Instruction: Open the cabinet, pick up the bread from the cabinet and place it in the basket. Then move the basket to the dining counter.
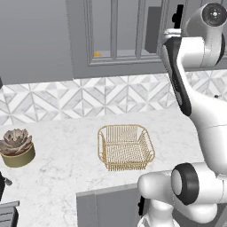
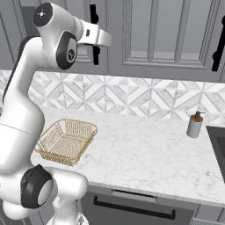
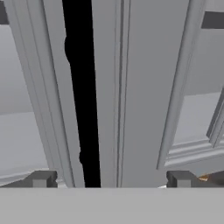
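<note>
**Reaching for the cabinet handle, jaws wide and empty**

You are at the first step of the task: getting the cabinet (image 1: 116, 33) open. Your gripper (image 3: 111, 179) is raised to the height of the wall cabinets and pointed straight at the door front. Its jaws stand about as wide as they go, and nothing is held between them.

In the hand view, the two finger tips (image 3: 40, 179) rise at the bottom edge, one on each side. The long black bar handle (image 3: 83, 96) runs lengthwise between the jaws, nearer one tip than the other, so it is off centre in the gap. The grey door frame lies behind it. The handle looks near, but you cannot tell from these views whether the tips have reached past it yet.

The bread (image 1: 97, 54) is inside the cabinet, a small orange spot seen through the glass pane, low on the shelf; the sliver of orange just beyond one finger tip in the hand view is the soap dispenser's top. The door looks shut.

The basket (image 1: 125, 146) sits empty on the marble worktop (image 1: 57, 173), well below the jaws. A potted succulent (image 1: 16, 146) and a soap dispenser (image 2: 195, 125) also stand on the worktop, well apart from the basket.

Your next move likely calls for centring the handle in the gap, easing forward, closing on the bar, then pulling the door outward.
</note>
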